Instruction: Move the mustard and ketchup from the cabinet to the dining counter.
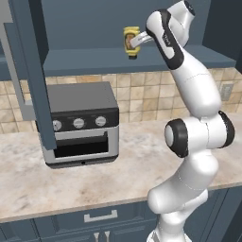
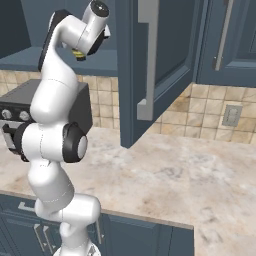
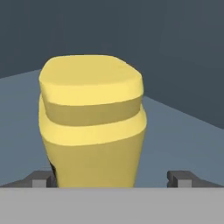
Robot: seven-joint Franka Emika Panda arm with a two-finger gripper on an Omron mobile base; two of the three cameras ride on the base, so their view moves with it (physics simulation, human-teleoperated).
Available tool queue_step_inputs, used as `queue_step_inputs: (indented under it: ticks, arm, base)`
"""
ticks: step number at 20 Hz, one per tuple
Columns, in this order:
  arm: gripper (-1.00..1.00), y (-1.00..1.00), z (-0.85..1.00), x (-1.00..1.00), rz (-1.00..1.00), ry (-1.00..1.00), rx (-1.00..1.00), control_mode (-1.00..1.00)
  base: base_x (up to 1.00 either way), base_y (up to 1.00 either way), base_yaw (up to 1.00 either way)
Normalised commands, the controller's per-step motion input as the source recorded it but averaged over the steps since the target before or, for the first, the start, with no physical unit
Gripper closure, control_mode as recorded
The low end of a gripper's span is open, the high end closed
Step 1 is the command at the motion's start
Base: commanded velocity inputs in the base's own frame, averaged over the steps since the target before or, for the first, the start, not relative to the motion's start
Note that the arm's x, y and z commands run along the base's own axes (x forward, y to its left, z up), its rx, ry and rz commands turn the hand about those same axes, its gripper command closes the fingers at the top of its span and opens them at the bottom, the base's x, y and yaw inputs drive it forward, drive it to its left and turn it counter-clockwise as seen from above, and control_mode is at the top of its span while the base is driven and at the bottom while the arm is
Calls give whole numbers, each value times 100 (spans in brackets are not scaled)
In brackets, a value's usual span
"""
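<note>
One mustard stands in the cabinet near its shelf's front edge — one gripper, jaws spread wide, straddles it.

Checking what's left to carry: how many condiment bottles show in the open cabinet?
1: the mustard stands on the cabinet shelf, between the open tool's fingertips. The arm may hide another bottle behind it.

Yellow mustard upright (cabinet shelf)

cabinet shelf w/ mustard, counter w/ toaster oven prob.
</note>
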Motion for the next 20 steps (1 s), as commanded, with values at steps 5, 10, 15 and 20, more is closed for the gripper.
queue_step_inputs:
  ticks: [5,10,15,20]
  arm:
    - [-100,5,-10,19,0,0,1,-100]
    - [100,11,-23,9,1,0,10,-100]
    - [100,3,-9,-1,12,-4,19,-100]
    - [100,5,0,-12,15,-14,3,-100]
  base:
    - [0,0,0]
    - [0,0,0]
    - [0,0,0]
    - [0,0,0]
